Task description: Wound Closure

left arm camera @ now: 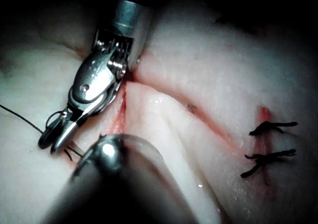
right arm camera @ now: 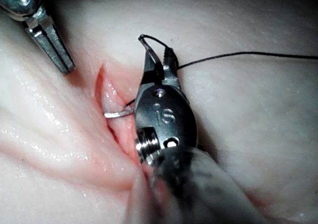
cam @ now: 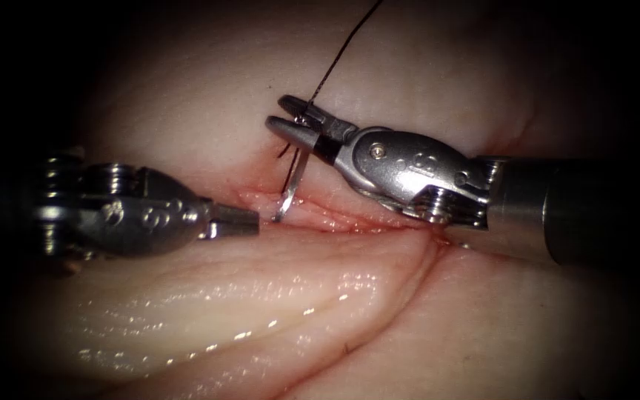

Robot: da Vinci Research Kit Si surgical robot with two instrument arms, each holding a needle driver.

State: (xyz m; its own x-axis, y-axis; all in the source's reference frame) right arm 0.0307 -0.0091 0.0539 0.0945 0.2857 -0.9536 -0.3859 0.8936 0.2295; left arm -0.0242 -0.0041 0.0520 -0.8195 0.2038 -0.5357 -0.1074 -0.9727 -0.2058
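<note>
The right arm's silver wristed needle driver reaches in over the pale, glistening pork tissue and clamps the curved steel needle near its thread end, its jaws closed on the metal. From that grip the needle hangs down across the upper lip of the reddened, slit-like cut, and its point sits at the cut's opening; whether the tip has entered the tissue cannot be told from the endoscope view. In the right wrist view a bright stretch of the needle shows crossing the pink opening of the cut beside the right tool. The thin black thread runs from the needle's rear end up and away toward the far edge of the tissue. The left arm's silver needle driver lies just left of the needle tip, at the left end of the cut, jaws pressed together and holding nothing. Red fluid tints the cut's margins. The left wrist view shows two dark knotted stitches farther along the tissue, well apart from both tools.
</note>
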